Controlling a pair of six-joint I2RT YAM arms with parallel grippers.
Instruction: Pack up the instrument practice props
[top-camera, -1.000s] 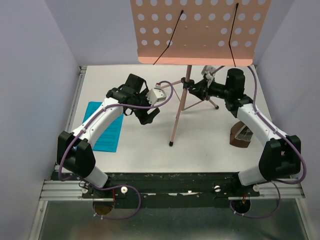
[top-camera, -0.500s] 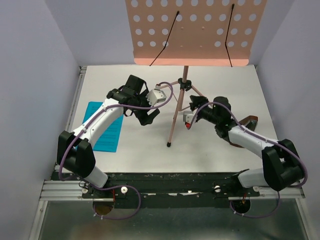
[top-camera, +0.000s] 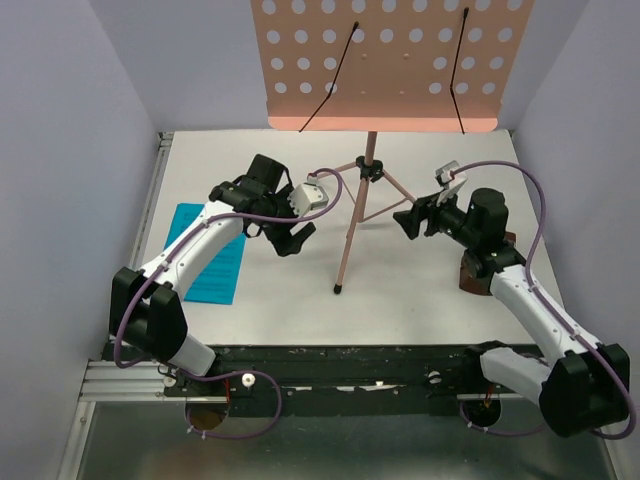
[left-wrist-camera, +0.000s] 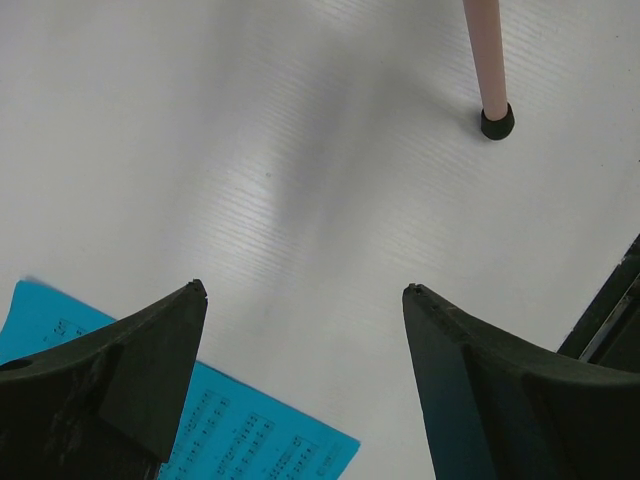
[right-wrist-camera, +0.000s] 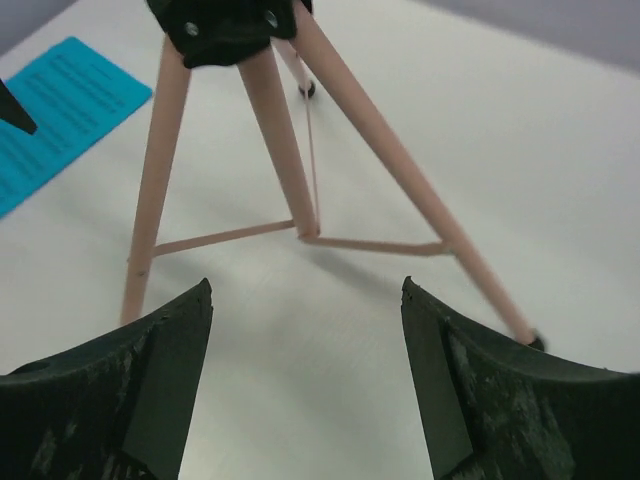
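The pink perforated music stand (top-camera: 385, 60) stands upright at the back of the table on thin tripod legs (top-camera: 350, 235). My right gripper (top-camera: 412, 222) hovers just right of those legs, open and empty. Its wrist view shows the tripod (right-wrist-camera: 290, 170) straight ahead of the gripper (right-wrist-camera: 305, 283). My left gripper (top-camera: 285, 240) is left of the stand, open with nothing in it. It hangs over the table with a corner of the blue sheet (left-wrist-camera: 250, 430) below it. The blue sheet (top-camera: 210, 265) lies at the left, partly under the left arm. The dark-brown block (top-camera: 478, 278) sits behind the right forearm.
Pale walls close in the white table (top-camera: 400, 300) at left, back and right. A black rail (top-camera: 330, 360) with both arm bases runs along the near edge. One rubber-tipped stand foot (left-wrist-camera: 497, 122) rests ahead of the left gripper.
The right gripper left the tripod hub, dipped toward the legs, then drew back to the right and opened wider. The stand shifted slightly left. The left arm barely moved.
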